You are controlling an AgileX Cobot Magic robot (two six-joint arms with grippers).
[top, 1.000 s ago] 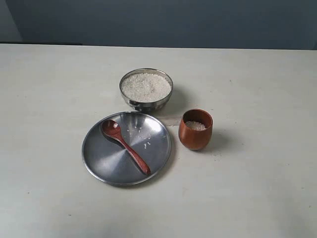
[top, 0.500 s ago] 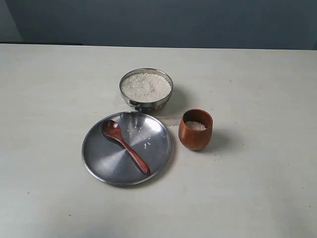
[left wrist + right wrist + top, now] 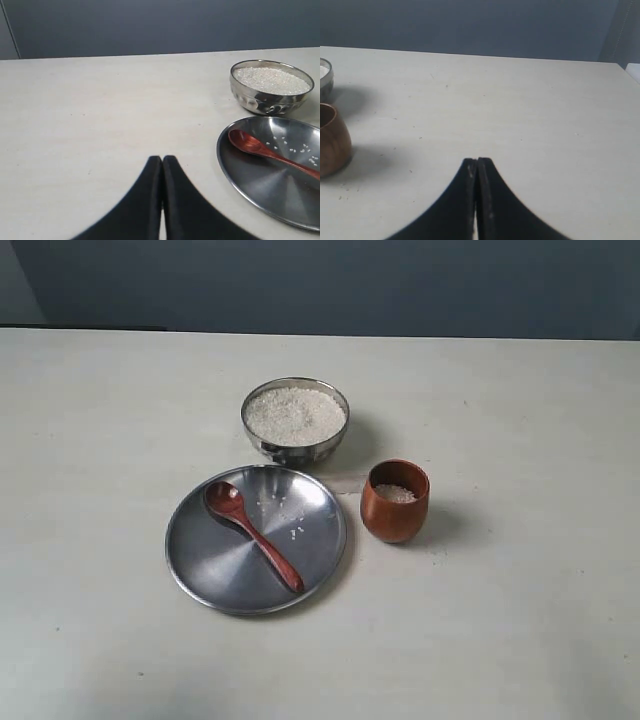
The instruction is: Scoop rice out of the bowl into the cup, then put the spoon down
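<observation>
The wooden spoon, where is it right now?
In the exterior view the spoon lies on the steel plate, left of centre, nearer the camera than the bowl and left of the cup.

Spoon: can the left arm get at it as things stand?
Probably yes: the spoon lies uncovered on the plate, only bare table between it and the left gripper, jaws shut.

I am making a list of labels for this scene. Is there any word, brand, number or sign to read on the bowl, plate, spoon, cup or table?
There is no text to read in any view.
The bowl, plate, spoon, cup and table show no writing or marks.
The left gripper and right gripper are plain black.
</observation>
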